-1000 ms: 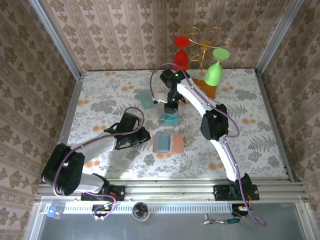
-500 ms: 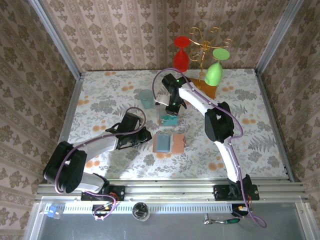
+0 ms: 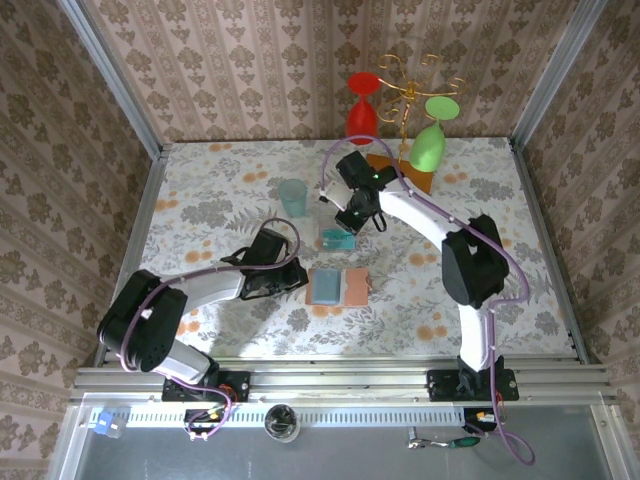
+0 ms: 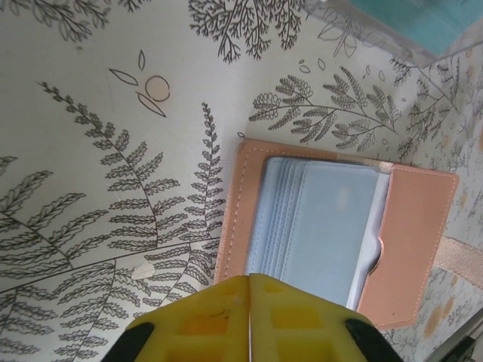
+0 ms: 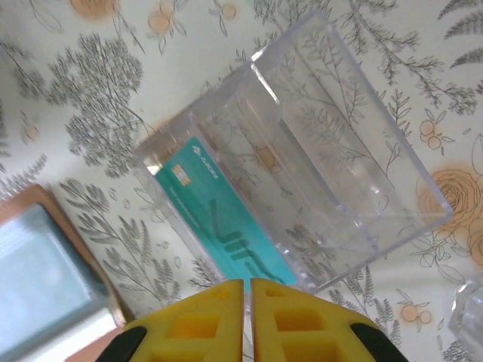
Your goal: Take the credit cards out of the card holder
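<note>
The right end effector (image 5: 247,290) has pulled back, shut and empty, from the teal card (image 5: 223,226) in the clear box (image 5: 355,188), while the shut left end effector (image 4: 249,285) has edged up to the open card holder (image 4: 332,234) on the middle of the tabletop (image 3: 220,200); the next move is probably to open and pinch another card.

The top external camera looks down from above and behind the arm bases (image 3: 468,383), wide enough for the whole table (image 3: 520,250) up to the far wall (image 3: 300,70). The left wrist camera faces down, close over the card holder (image 4: 324,226), the left gripper (image 4: 249,280) at its bottom edge. The right wrist camera faces down, close over a clear box (image 5: 324,151). All three views share the card holder; top and right wrist share the box.
</note>
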